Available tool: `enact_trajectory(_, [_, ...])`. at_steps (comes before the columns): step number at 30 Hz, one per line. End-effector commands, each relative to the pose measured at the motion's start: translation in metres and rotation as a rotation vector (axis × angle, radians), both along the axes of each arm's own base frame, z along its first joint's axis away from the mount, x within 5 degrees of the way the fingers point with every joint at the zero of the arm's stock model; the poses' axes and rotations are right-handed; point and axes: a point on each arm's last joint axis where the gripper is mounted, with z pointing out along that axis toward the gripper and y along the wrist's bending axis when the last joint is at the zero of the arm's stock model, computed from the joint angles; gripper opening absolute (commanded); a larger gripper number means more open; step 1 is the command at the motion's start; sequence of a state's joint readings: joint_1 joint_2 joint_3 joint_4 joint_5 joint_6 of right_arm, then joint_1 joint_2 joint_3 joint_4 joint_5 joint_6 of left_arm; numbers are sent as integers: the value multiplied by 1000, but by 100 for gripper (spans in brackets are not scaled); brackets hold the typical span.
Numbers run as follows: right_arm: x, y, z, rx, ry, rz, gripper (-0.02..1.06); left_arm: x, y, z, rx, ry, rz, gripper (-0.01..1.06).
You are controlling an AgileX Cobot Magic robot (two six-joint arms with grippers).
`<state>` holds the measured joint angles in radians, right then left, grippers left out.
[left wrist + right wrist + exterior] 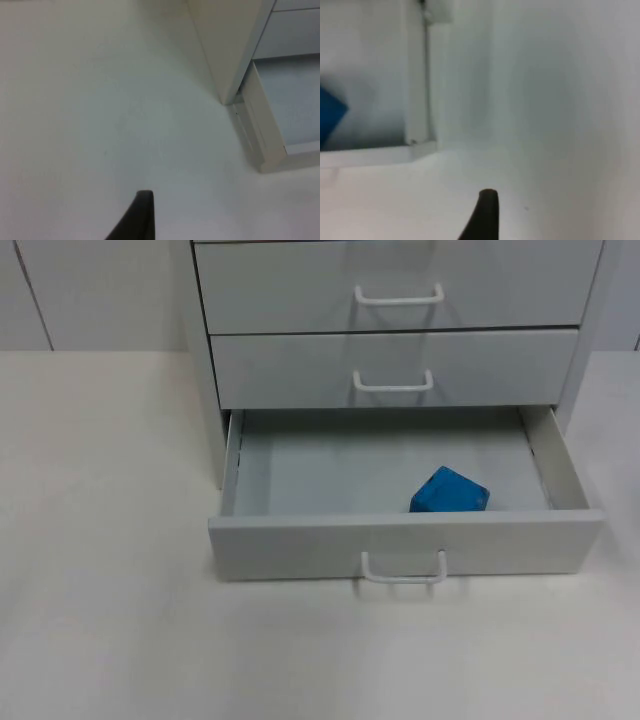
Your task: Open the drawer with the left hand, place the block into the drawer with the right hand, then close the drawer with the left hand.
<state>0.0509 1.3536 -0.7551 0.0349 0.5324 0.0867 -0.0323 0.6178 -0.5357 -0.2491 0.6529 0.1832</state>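
Top: bottom drawer (400,540) pulled out, block (449,492) inside by front wall, right of centre; bare desk (100,540) all round. Left wrist: left gripper (137,220) over desk beside cabinet (225,45) corner; fingers' state can't tell. Right wrist: right gripper (485,215) near drawer's corner, block cut off; fingers can't tell.

Looks like a lab or test room, set up plain. Bare white bench (100,640), no clutter. Pale partition wall (90,290) with panel seams behind it. A small grey drawer cabinet (400,340) stands on the bench, bottom drawer (400,545) pulled open, a single blue block (449,491) inside. Nothing homely.
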Motion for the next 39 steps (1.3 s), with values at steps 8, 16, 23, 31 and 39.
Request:
enact_trajectory(8, [-24, -19, 29, -12, -57, 19, 74, -1, 1, 1, -6, -17, 10, 105])
enact_trajectory(16, [-64, -16, 67, -14, -162, 31, 74, -1, 1, 1, -6, -19, 10, 105])
enact_trajectory(23, [-105, -14, 87, -31, -260, 49, 74, 1, 1, 3, -12, -41, 16, 105])
enact_trajectory(31, [-127, -13, 70, -49, -279, 59, 74, 1, 1, 3, 12, -46, 0, 105])
enact_trajectory(39, [-127, -13, 69, -66, -274, 83, 74, 2, 0, 9, 21, -46, -21, 87])
